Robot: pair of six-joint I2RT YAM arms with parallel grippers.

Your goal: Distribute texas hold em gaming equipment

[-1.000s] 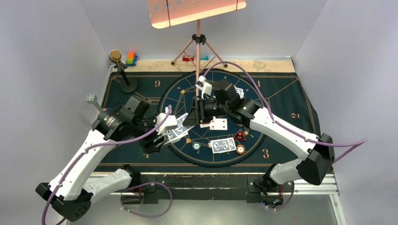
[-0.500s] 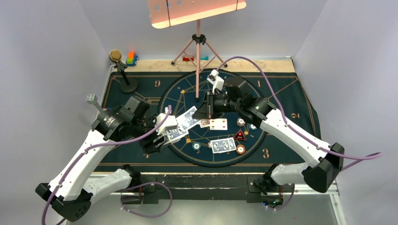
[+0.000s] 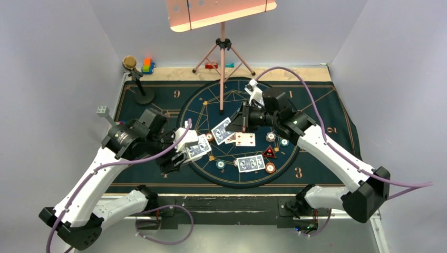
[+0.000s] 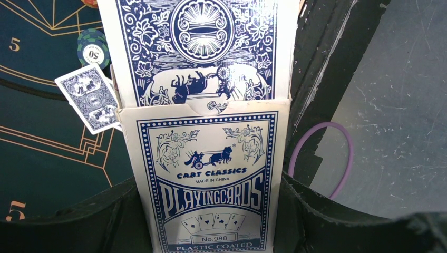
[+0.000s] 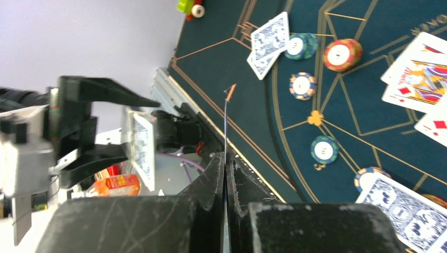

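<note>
One blue-backed card (image 3: 222, 130) hangs over the middle of the round layout (image 3: 196, 112), just beside the face-up cards (image 3: 245, 139). It's pinched at one end by the right gripper (image 5: 225, 158), fingers clamped flat on it. Its long axis runs straight out from those fingertips toward the left arm's side, so I reckon setting it down is all on the right arm. Meanwhile the left gripper (image 4: 208, 211) is closed around the card box (image 4: 205, 174), deck (image 4: 200, 47) poking out the top, near the circle's left edge.
</note>
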